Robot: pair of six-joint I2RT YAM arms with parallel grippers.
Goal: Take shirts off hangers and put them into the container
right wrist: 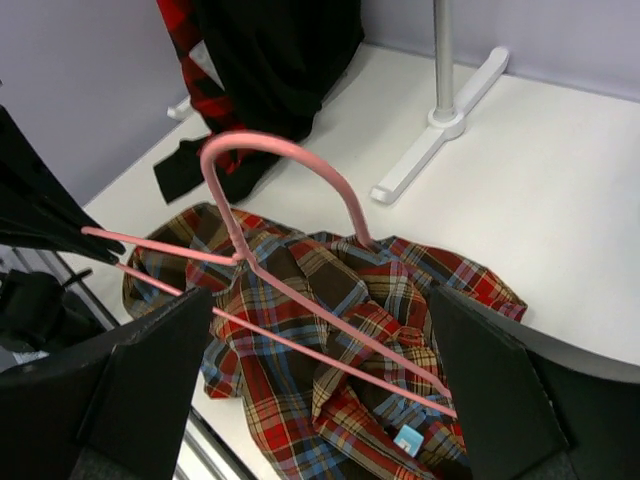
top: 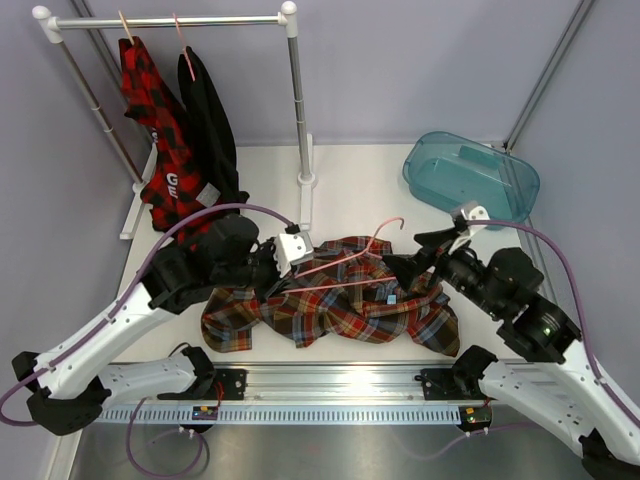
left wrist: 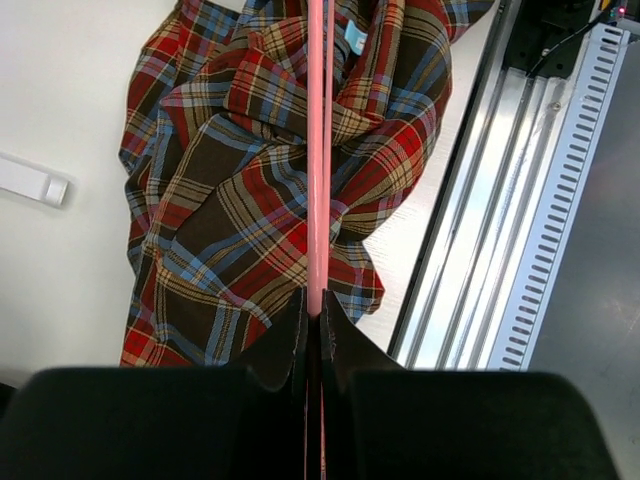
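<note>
One tartan shirt (top: 330,300): soft, light, crumpled at desk (top: 370,190) near edge, centre. Pink wire hanger (top: 345,262) across it, thin, probably springy. Left claw (left wrist: 312,310) clamped on hanger wire; right claw (top: 415,255) spread apart, empty. Best hold: a bunched fold.

Your table (top: 360,180) was plain white. Near its front middle, a tartan shirt (top: 330,310) lay crumpled in a heap. A teal tub (top: 425,185) sat at the far right corner, well apart from the shirt. The feet of a white clothes rack (top: 306,200) stood at the back left, and a slotted metal track (top: 340,405) ran along the near edge.
</note>
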